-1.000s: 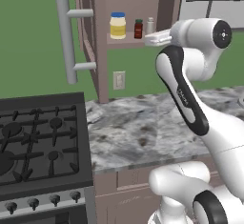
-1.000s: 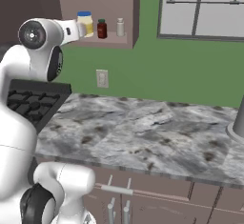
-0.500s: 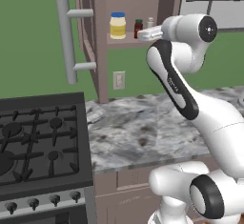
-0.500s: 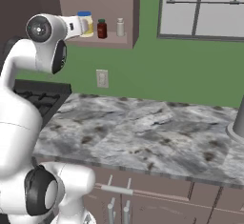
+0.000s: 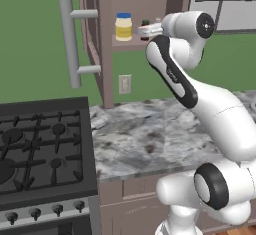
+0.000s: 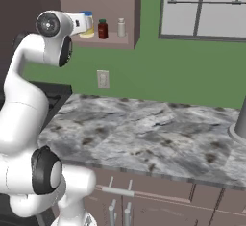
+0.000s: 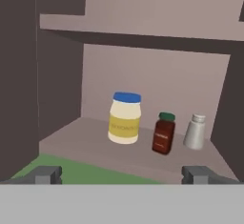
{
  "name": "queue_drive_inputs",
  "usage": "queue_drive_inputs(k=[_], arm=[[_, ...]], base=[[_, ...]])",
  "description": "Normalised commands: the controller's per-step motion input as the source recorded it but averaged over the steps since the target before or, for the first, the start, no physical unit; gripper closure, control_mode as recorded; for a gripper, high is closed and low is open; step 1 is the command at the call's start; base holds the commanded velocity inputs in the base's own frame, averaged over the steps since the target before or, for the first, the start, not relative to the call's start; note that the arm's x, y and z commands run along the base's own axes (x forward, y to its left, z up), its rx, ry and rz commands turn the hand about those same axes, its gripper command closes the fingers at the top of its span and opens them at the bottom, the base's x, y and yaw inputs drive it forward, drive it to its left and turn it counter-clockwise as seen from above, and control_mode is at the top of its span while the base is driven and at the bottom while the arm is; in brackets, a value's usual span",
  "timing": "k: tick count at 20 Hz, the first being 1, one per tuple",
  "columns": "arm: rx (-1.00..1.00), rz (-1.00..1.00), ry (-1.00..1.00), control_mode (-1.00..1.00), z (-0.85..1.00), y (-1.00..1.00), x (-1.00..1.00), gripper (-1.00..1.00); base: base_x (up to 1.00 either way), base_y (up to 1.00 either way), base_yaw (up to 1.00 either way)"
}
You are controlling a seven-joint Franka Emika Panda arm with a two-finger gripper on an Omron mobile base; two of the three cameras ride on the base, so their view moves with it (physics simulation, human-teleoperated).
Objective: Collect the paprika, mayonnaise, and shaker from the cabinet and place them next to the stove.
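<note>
- Standing in a row on the open cabinet [image 7: 57, 137] shelf are the mayonnaise [image 7: 125, 118], the paprika [image 7: 163, 133] and the shaker [image 7: 195, 132], all upright and apart from one another (the mayonnaise being the tallest).
- The gripper [image 7: 123, 174] is hovering in front of the shelf's edge, its two finger tips [image 7: 46, 174] spread wide and gripping nothing.
- In the left base view, the arm is reaching up to shelf level, with the mayonnaise [image 5: 123, 27] showing just beside the hand.
- In the right base view, the paprika [image 6: 102, 29] is sitting between the yellow jar and the shaker [image 6: 121, 27].
- The cabinet door [image 5: 92, 39] is standing open, its grey bar handle [image 5: 71, 41] facing the room.
- The stove [image 5: 42, 149] is sitting below to the left, adjoining the marble counter [image 5: 150, 139], well apart from the three containers.
</note>
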Motion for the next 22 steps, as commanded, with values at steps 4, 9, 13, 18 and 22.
queue_drive_inputs(k=[4, 9, 13, 18, 22], arm=[[0.07, 0.0, 0.05, -1.0, 0.03, 0.0, 0.46, -1.0], [0.05, 0.0, 0.1, -1.0, 0.0, 0.0, 0.42, -1.0], [0.01, 0.0, 0.06, -1.0, 0.0, 0.0, 0.3, -1.0], [0.0, 0.0, 0.02, -1.0, 0.03, 0.0, 0.2, -1.0], [0.0, 0.0, 0.0, -1.0, 0.12, 0.01, 0.21, -1.0]], base=[[0.0, 0.0, 0.0], [0.0, 0.0, 0.0], [0.0, 0.0, 0.0], [0.0, 0.0, 0.0], [0.0, 0.0, 0.0]])
